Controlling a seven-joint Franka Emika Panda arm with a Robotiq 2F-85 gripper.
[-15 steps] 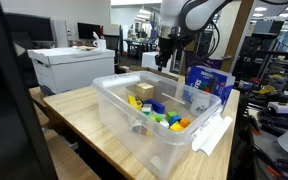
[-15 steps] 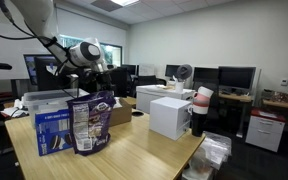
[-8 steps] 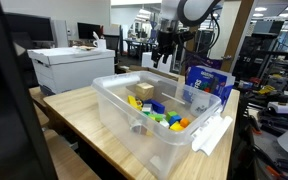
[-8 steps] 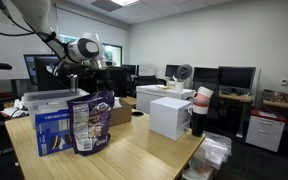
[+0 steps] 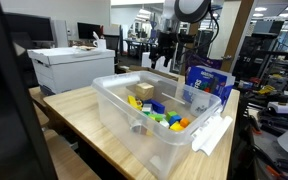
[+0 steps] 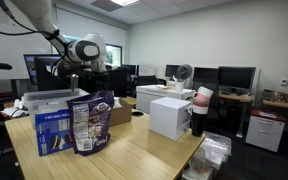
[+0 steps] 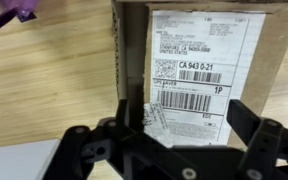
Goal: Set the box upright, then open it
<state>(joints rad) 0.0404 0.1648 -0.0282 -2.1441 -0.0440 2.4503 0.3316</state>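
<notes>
Wooden tabletop [image 7: 44, 80]. Box [image 7: 194, 70] directly beneath fingers [image 7: 246, 120], centred between them; long axis near-to-far, crossing their gap. Fingers released, spread wide, holding nothing.

Clear plastic bin [image 5: 122, 118] stands on the wooden table [image 5: 76, 108], lower than the gripper [image 5: 164, 62] and on the camera's side of it. It holds colourful toys [image 5: 166, 116] and a small tan box [image 5: 142, 92].

Blue printed box [image 5: 210, 84] stands upright below the gripper and to its picture-right, just beside the bin. White lidded box [image 5: 69, 65] sits well apart from the gripper, to its picture-left.

In an exterior view, a purple snack bag [image 6: 90, 122] stands upright below the gripper, touching the blue printed box. Monitors [image 6: 234, 77] line the far wall.

In the wrist view, a purple item [image 7: 24, 8] lies up and left of the gripper; what it is cannot be told.
</notes>
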